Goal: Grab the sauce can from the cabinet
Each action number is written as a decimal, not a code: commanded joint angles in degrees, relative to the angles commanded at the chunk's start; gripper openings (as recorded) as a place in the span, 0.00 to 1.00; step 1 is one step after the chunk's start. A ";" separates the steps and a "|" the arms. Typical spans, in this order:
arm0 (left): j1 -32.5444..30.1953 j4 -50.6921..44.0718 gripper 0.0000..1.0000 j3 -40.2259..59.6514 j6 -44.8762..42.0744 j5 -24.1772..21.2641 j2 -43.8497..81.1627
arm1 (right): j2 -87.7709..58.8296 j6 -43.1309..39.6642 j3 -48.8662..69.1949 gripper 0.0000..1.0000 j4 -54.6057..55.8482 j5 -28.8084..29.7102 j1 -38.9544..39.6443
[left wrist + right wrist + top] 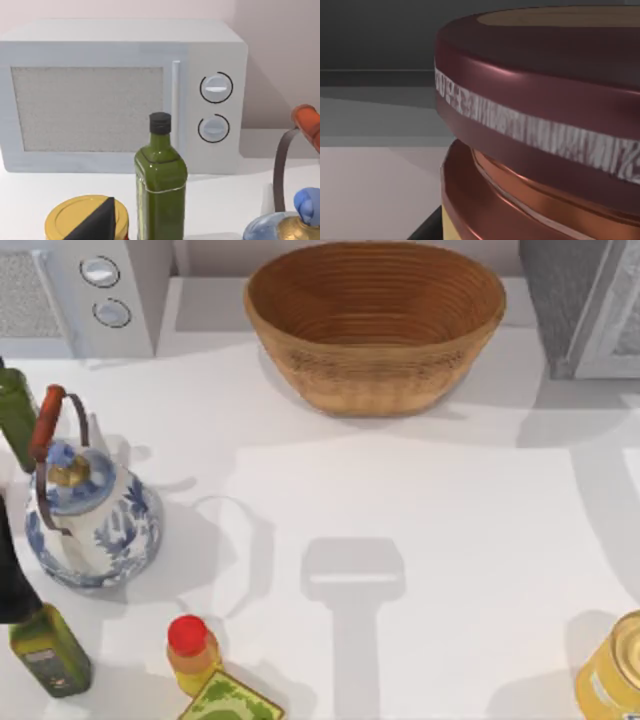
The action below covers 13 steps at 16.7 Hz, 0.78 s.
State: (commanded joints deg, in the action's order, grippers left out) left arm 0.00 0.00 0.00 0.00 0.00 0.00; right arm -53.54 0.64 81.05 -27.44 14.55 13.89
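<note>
The sauce can (540, 125) looms very close in the right wrist view, with a dark maroon rim, a pale ribbed band, a tan top and a coppery lower ring. Dark grey walls (380, 40) and a pale floor surround it. A dark bit of my right gripper (427, 231) shows beside the can's base. The cabinet (580, 300), grey-sided with a white-framed door, stands at the table's back right. My left arm (12, 575) sits parked at the left edge, and a dark part of its gripper (97, 222) pokes into the left wrist view.
A wicker basket (375, 325) stands at the back middle and a white two-knob appliance (90, 295) at the back left. A blue-and-white teapot (90, 510), green bottles (50, 650), a red-capped bottle (192, 650) and a green box (230, 702) crowd the left. A yellow can (615, 670) sits front right.
</note>
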 joint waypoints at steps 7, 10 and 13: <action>0.00 0.00 1.00 0.00 0.00 0.00 0.00 | 28.68 -0.34 -50.09 0.00 14.51 -7.73 -7.44; 0.00 0.00 1.00 0.00 0.00 0.00 0.00 | 39.97 -0.47 -65.78 0.00 20.37 -10.84 -10.36; 0.00 0.00 1.00 0.00 0.00 0.00 0.00 | 48.76 -0.58 -76.00 0.00 24.90 -13.22 -12.61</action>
State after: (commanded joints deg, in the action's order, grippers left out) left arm 0.00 0.00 0.00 0.00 0.00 0.00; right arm -4.78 0.06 5.05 -2.53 1.33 1.28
